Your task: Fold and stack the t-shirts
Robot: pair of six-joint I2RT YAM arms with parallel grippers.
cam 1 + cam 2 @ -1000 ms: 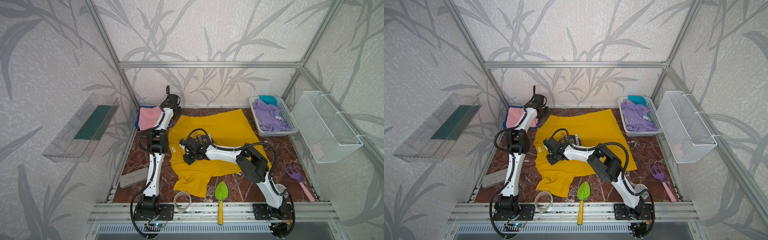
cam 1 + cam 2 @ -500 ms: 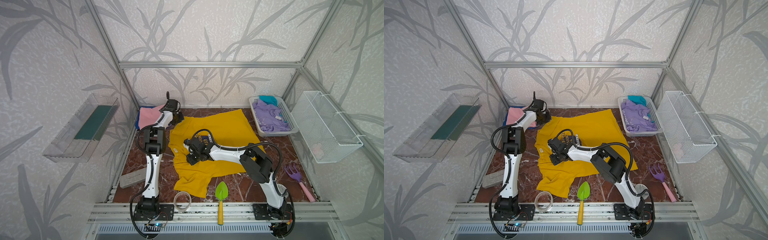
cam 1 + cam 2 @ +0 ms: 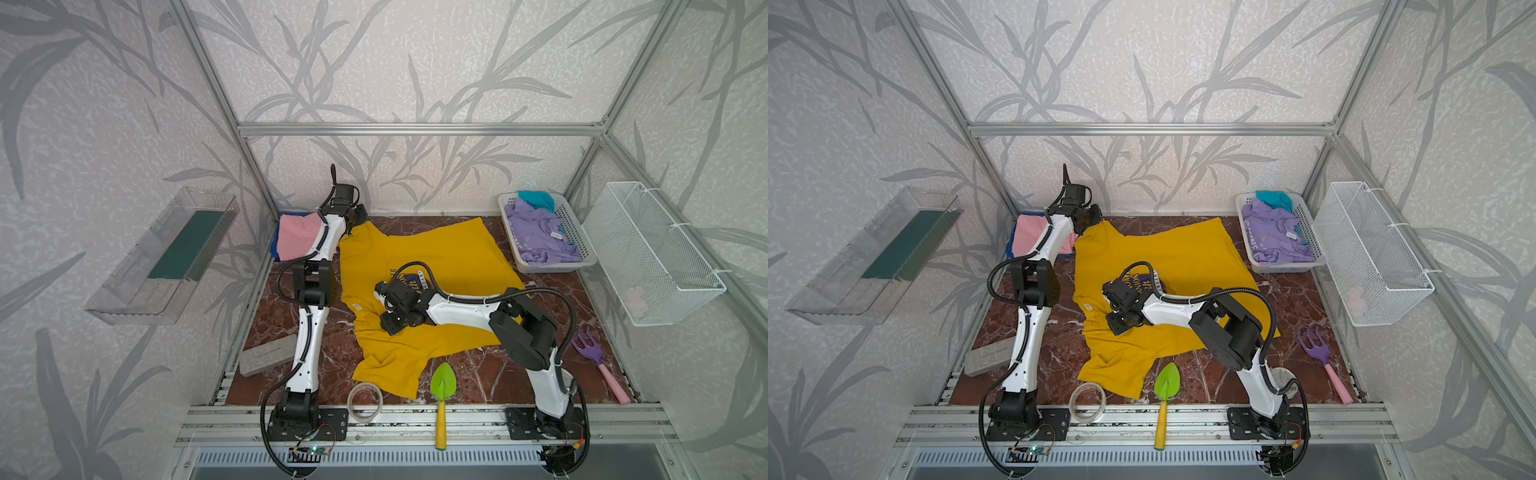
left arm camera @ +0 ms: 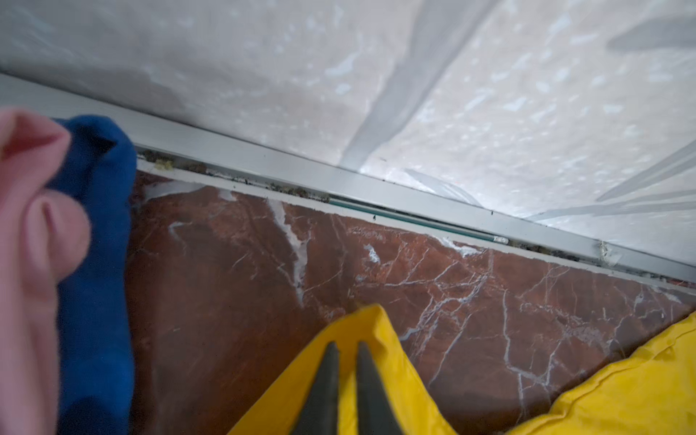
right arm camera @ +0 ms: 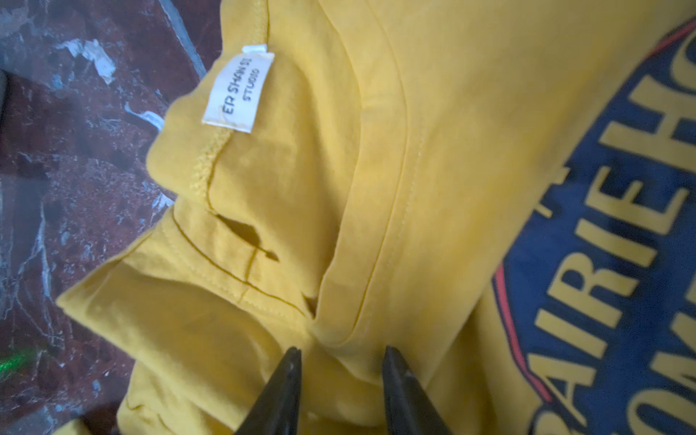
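Neck tag (image 5: 238,89) on yellow t-shirt (image 5: 433,150): "STUDIO". Blue print (image 5: 610,263): "AIRIE H", partly cut off.

Pale walls (image 3: 415,62) printed with grey leaves enclose the red-brown marbled bench (image 3: 486,376). A metal frame bar (image 3: 415,129) crosses at 12 o'clock. A clear shelf (image 3: 166,257) hangs at 9 o'clock, and a white wire basket (image 3: 656,257) at 3 o'clock. The light is even.

Of the left hand (image 4: 345,348) you see only the tips, and you can't tell whether they pinch the yellow tee (image 3: 449,249). The right arm (image 3: 461,309) hides most of its print (image 3: 409,279). The pink tee (image 4: 26,244) covers most of the blue tee (image 4: 94,263). The wire basket (image 3: 665,249) holds a pink thing (image 3: 634,298) too blurred to name.
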